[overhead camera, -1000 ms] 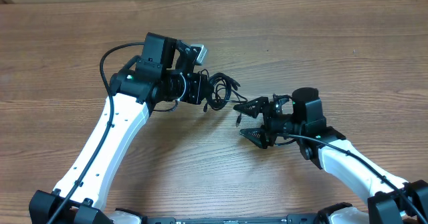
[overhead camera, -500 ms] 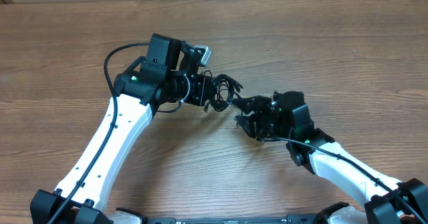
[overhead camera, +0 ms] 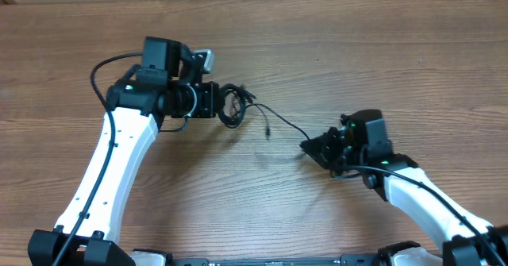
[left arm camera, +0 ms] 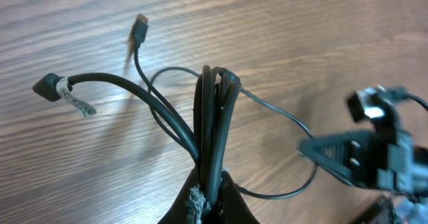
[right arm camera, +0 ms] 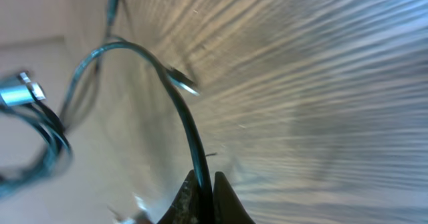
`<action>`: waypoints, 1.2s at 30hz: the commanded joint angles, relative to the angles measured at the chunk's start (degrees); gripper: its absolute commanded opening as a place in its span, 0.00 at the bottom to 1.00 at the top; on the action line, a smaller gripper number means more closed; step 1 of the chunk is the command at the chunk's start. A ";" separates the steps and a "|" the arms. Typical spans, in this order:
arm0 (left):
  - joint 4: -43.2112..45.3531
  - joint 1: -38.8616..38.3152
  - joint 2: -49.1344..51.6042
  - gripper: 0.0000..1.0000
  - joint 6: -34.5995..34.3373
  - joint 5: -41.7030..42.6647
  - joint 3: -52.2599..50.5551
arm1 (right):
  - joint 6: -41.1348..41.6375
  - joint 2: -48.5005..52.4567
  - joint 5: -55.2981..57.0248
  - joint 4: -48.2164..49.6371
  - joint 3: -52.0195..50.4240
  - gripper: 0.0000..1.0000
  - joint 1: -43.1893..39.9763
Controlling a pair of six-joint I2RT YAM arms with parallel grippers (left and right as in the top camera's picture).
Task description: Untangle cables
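Left pincer (overhead camera: 221,103) clenched on the bundled cables (left arm camera: 212,124); one carries a white tag (left arm camera: 79,104), print illegible. Right pincer (overhead camera: 309,148) grips one thin strand (overhead camera: 284,123).

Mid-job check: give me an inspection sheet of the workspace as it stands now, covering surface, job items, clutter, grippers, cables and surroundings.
Surface: wooden table, bare grain, no spills.
Job's things: cable bundle in a tight loop at the left arm's tip; one thin strand runs from it toward the right arm.
Clutter: nothing seen.
Grippers: left gripper shut on the cable bundle; right gripper shut on the thin strand.
Cables: tagged plug and flat plug stick out free of the bundle; arm wire loops clear of the work.
Surroundings: nothing seen.
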 commanded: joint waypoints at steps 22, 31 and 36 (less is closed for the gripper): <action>-20.17 -1.01 -0.79 0.06 48.41 29.49 1.46 | -27.71 -2.14 -32.20 29.51 0.24 0.98 -2.45; -20.09 -6.32 -0.39 0.12 48.37 29.97 1.44 | -27.80 -2.03 -27.26 32.59 0.24 0.80 8.31; -19.61 -7.04 -0.39 0.04 46.23 25.66 1.44 | -28.15 -2.03 -25.64 30.86 0.20 0.30 10.14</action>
